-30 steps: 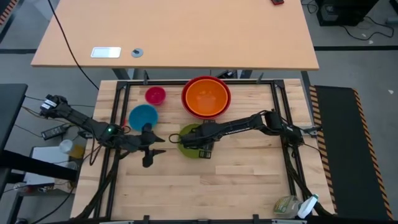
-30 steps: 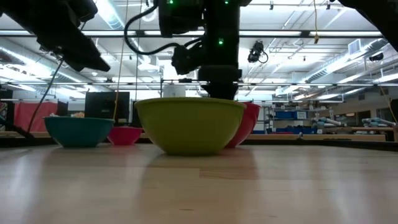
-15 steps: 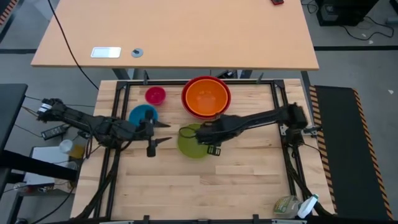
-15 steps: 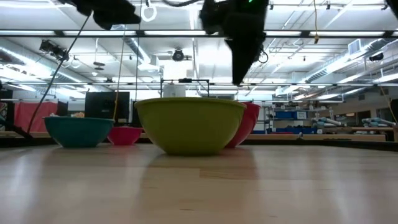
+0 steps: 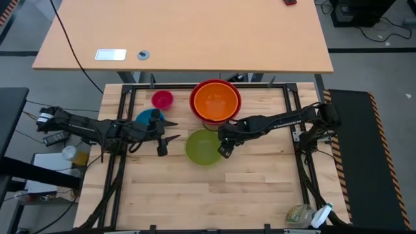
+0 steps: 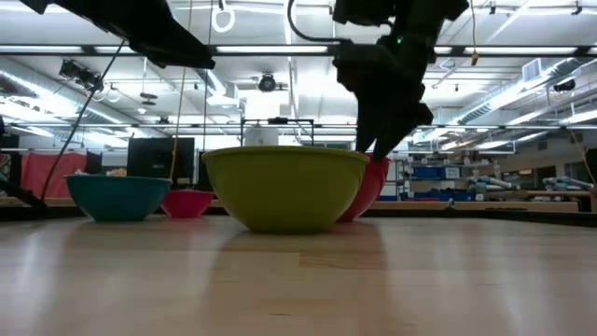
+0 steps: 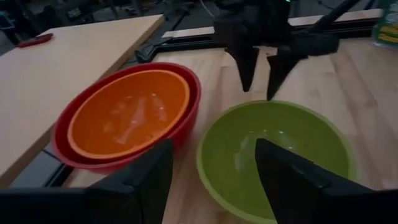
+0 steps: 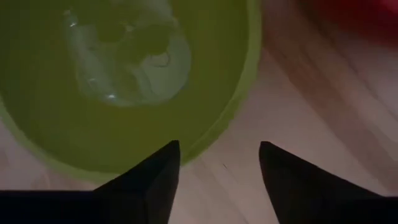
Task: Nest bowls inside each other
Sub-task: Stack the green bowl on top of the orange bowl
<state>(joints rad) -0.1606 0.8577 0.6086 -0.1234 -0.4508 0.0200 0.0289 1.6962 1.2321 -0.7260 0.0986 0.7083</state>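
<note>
A lime green bowl stands upright on its base mid-table. Behind it an orange bowl sits nested inside the red bowl. The small pink bowl and the blue bowl stand at the far left, the blue one partly under my left arm. My right gripper hangs open, pointing down over the green bowl's right rim, touching nothing. My left gripper hovers open between the blue and green bowls, pointing toward the green one.
Black frame rails run along the table's edges. A light desk stands beyond the far edge. A bottle lies at the near right corner. The table's near half is bare wood.
My right gripper has drawn back from over the green bowl toward the table's right edge, rising a little and rolling. My left gripper has swung from the near side toward the far edge and risen. The green bowl has stayed in place.
</note>
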